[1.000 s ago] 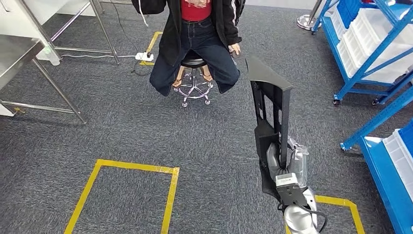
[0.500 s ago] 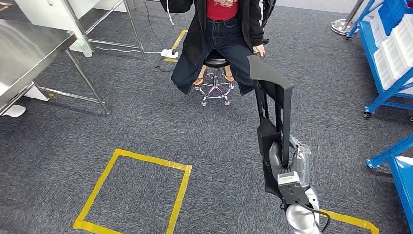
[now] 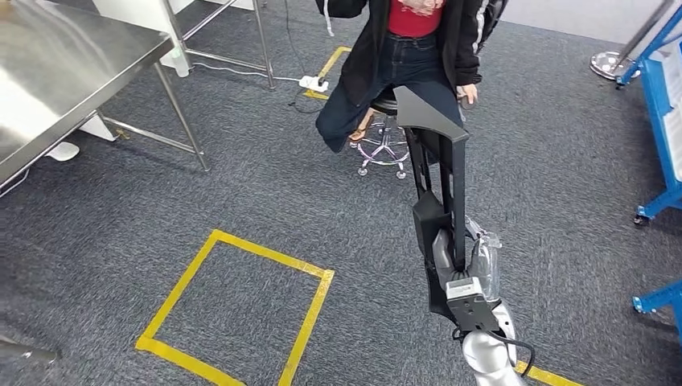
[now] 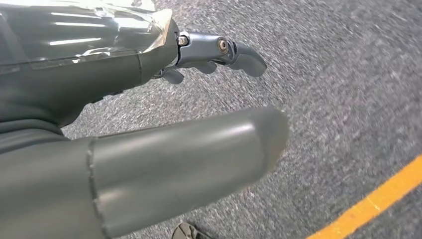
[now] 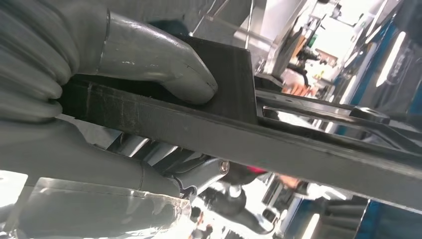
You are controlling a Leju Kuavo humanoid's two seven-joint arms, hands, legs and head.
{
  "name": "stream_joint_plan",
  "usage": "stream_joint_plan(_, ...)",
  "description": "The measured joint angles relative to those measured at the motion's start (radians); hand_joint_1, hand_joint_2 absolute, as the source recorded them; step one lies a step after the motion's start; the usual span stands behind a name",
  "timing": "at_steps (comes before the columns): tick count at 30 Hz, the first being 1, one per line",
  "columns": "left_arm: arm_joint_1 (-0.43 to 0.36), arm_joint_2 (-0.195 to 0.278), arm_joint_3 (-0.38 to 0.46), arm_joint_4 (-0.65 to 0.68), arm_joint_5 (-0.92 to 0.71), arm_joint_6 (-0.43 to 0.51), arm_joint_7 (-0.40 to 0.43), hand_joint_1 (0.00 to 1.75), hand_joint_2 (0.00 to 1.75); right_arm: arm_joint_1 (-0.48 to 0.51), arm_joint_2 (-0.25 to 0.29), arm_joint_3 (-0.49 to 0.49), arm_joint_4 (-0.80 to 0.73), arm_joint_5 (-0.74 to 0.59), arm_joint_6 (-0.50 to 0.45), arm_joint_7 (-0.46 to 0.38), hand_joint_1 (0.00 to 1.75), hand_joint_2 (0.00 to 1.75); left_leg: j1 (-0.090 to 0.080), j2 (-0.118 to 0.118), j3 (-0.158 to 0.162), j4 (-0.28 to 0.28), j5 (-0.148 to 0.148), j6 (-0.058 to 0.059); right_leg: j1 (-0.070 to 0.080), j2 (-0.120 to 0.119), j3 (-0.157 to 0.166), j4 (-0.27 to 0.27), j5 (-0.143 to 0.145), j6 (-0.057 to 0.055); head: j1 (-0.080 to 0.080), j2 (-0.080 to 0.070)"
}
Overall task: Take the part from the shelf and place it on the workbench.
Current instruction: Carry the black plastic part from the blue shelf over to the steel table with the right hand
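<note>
at 5 o'clock, right hand [image 3: 460, 269] grips part [image 3: 441, 173] low: stiff, long, probably top-heavy. left hand [image 4: 149, 124] fingers apart, holding nothing.

My right hand [image 5: 94, 94] grips the black part [image 5: 278, 144]. My thick grey thumb [image 5: 154, 59] presses flat on one face of its dark panel, and my darker fingers [image 5: 194, 172] curl against the other side. The part's long bars run away from my hand toward a blurred blue shelf frame [image 5: 383, 219].
</note>
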Motion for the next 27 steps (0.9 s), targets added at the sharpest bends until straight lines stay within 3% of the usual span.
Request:
stream_joint_plan(1, -0.001, 0.0, 0.0, 0.0, 0.0, 0.0, 0.0, 0.0, 0.0, -0.001, 0.002, 0.001, 0.0, 0.001, -0.001, 0.0, 1.75, 1.75, 0.002, -0.009, 0.003, -0.005, 0.004, 0.008, -0.001, 0.018, -0.011, 0.027, -0.017, 0.001, 0.0, 0.0)
stream_joint_plan(3, -0.003, 0.0, 0.0, 0.0, 0.0, 0.0, 0.0, 0.0, 0.0, -0.001, 0.004, 0.002, 0.0, 0.002, -0.001, 0.001, 1.75, 1.75, 0.005, -0.028, 0.004, -0.01, 0.01, 0.018, -0.007, 0.063, -0.066, 0.148, -0.071, -0.007, 0.002, 0.0)
stream_joint_plan(5, -0.003, 0.001, 0.0, 0.0, 0.0, 0.0, 0.0, 0.0, 0.0, 0.0, 0.004, 0.002, 0.002, 0.002, -0.002, 0.002, 1.75, 1.75, 0.005, -0.05, 0.001, -0.01, 0.011, 0.019, -0.009, 0.081, -0.13, 0.275, -0.114, -0.006, 0.004, 0.0)
stream_joint_plan(6, -0.002, 0.001, 0.0, 0.0, 0.0, 0.0, 0.0, 0.0, 0.0, 0.001, 0.005, 0.002, 0.003, 0.002, -0.002, 0.002, 1.75, 1.75, 0.005, -0.061, 0.001, -0.009, 0.012, 0.019, -0.01, 0.083, -0.142, 0.297, -0.116, -0.001, 0.004, 0.0)
stream_joint_plan(8, 0.0, 0.0, 0.0, 0.0, 0.0, 0.0, 0.0, 0.0, 0.0, 0.001, 0.005, 0.003, 0.004, 0.002, -0.002, 0.003, 1.75, 1.75, 0.007, -0.083, 0.001, -0.008, 0.013, 0.016, -0.016, 0.086, -0.115, 0.233, -0.081, 0.018, 0.004, 0.0)
stream_joint_plan(10, -0.001, 0.0, 0.0, 0.0, -0.002, 0.0, 0.0, 0.0, 0.0, 0.0, 0.006, 0.002, 0.004, 0.005, -0.002, 0.006, 1.75, 1.75, 0.007, -0.104, -0.001, -0.001, 0.011, 0.007, -0.028, 0.111, -0.052, 0.094, -0.023, 0.037, 0.004, 0.0)
stream_joint_plan(12, -0.001, 0.001, 0.0, 0.0, -0.006, 0.0, 0.0, 0.0, 0.0, 0.001, 0.008, 0.001, 0.003, 0.01, 0.0, 0.014, 1.75, 1.75, 0.005, -0.121, -0.008, 0.006, 0.011, -0.006, -0.031, 0.133, -0.016, 0.015, 0.006, 0.033, 0.0, 0.0)
stream_joint_plan(14, 0.002, 0.002, 0.001, 0.0, -0.01, -0.001, 0.0, 0.0, 0.0, 0.002, 0.01, -0.002, 0.003, 0.012, 0.006, 0.019, 1.75, 1.75, 0.008, -0.132, -0.015, 0.005, 0.014, -0.017, -0.029, 0.125, -0.013, 0.008, 0.011, 0.015, -0.004, 0.0)
stream_joint_plan(16, 0.006, 0.002, 0.001, 0.0, -0.013, -0.001, 0.0, 0.0, 0.0, 0.002, 0.011, -0.004, 0.001, 0.013, 0.014, 0.02, 1.75, 1.75, 0.009, -0.102, -0.026, 0.026, -0.002, -0.025, -0.029, 0.111, -0.013, 0.006, 0.016, -0.001, -0.007, 0.0)
stream_joint_plan(17, 0.006, 0.002, 0.001, 0.0, -0.013, -0.001, 0.0, 0.0, 0.0, 0.003, 0.011, -0.005, 0.0, 0.012, 0.019, 0.019, 1.75, 1.75, 0.009, -0.076, -0.042, 0.063, -0.027, -0.028, -0.03, 0.102, -0.012, 0.005, 0.017, -0.009, -0.009, 0.0)
stream_joint_plan(19, 0.004, 0.002, 0.002, 0.0, -0.012, -0.001, 0.0, 0.0, 0.0, 0.005, 0.011, -0.006, -0.001, 0.012, 0.026, 0.017, 1.75, 1.75, 0.008, -0.04, -0.099, 0.192, -0.098, -0.033, -0.022, 0.083, -0.013, 0.005, 0.016, -0.021, -0.013, 0.0)
stream_joint_plan(21, 0.003, 0.002, 0.004, 0.0, -0.009, 0.0, 0.0, 0.0, 0.0, 0.005, 0.01, -0.008, 0.0, 0.008, 0.033, 0.013, 1.75, 1.75, 0.009, -0.035, -0.143, 0.292, -0.133, -0.033, -0.016, 0.062, -0.013, 0.005, 0.014, -0.024, -0.013, 0.0)
stream_joint_plan(22, 0.004, 0.001, 0.005, 0.0, -0.007, 0.0, 0.0, 0.0, 0.0, 0.005, 0.01, -0.008, 0.001, 0.005, 0.035, 0.011, 1.75, 1.75, 0.008, -0.033, -0.14, 0.29, -0.122, -0.031, -0.014, 0.053, -0.013, 0.005, 0.013, -0.025, -0.013, 0.0)
stream_joint_plan(23, 0.004, 0.001, 0.006, 0.0, -0.005, 0.0, 0.0, 0.0, 0.0, 0.003, 0.01, -0.008, 0.002, 0.003, 0.037, 0.009, 1.75, 1.75, 0.008, -0.03, -0.116, 0.248, -0.095, -0.028, -0.012, 0.044, -0.011, 0.005, 0.012, -0.027, -0.013, 0.0)
stream_joint_plan(25, 0.002, 0.002, 0.01, 0.0, -0.003, 0.001, -0.001, 0.0, 0.0, -0.002, 0.009, -0.009, 0.003, -0.001, 0.041, 0.005, 1.75, 1.75, 0.0, 0.004, -0.04, 0.108, -0.037, -0.014, -0.007, 0.029, -0.008, 0.006, 0.01, -0.027, -0.013, 0.0)
stream_joint_plan(27, -0.001, 0.002, 0.015, -0.001, -0.002, 0.002, -0.001, 0.0, 0.0, -0.008, 0.007, -0.011, 0.004, -0.005, 0.044, 0.002, 1.75, 1.75, -0.012, 0.034, 0.002, 0.022, -0.016, -0.002, 0.0, 0.015, -0.009, 0.006, 0.007, -0.024, -0.013, 0.0)
